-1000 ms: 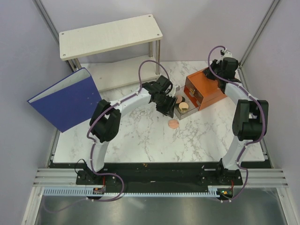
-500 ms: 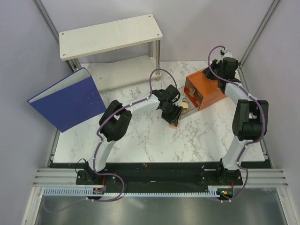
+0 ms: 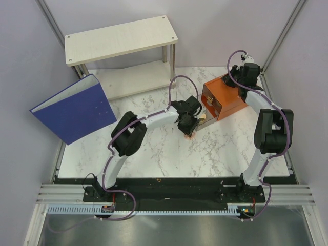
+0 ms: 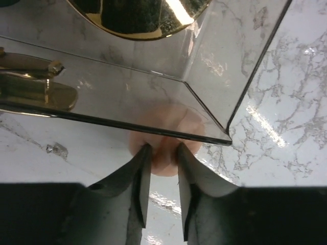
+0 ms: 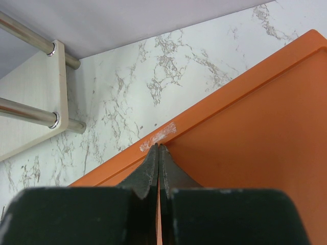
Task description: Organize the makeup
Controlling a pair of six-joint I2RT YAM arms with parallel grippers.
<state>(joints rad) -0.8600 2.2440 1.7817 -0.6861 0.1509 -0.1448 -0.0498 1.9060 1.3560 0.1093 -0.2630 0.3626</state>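
Note:
A peach-pink disc (image 4: pixel 162 166) lies flat on the marble, just outside the corner of a clear drawer (image 4: pixel 153 87) pulled out of the orange box (image 3: pixel 225 100). My left gripper (image 4: pixel 162 149) points down at this disc (image 3: pixel 191 137). Its jaws stand a little apart, narrower than the disc, with the tips over its top. A round gold jar (image 4: pixel 138 15) sits in the clear drawer. My right gripper (image 5: pixel 158 147) is shut with nothing in it, its tips on the orange box's top (image 5: pixel 255 127) near the back edge.
A big blue binder (image 3: pixel 72 110) leans at the left of the table. A white two-level shelf (image 3: pixel 120 38) stands at the back. The marble table (image 3: pixel 154 154) stretches toward the arm bases.
My left gripper has moved right and toward the front, from beside the drawer down onto the peach-pink disc, and its jaws have narrowed. The right arm has not moved.

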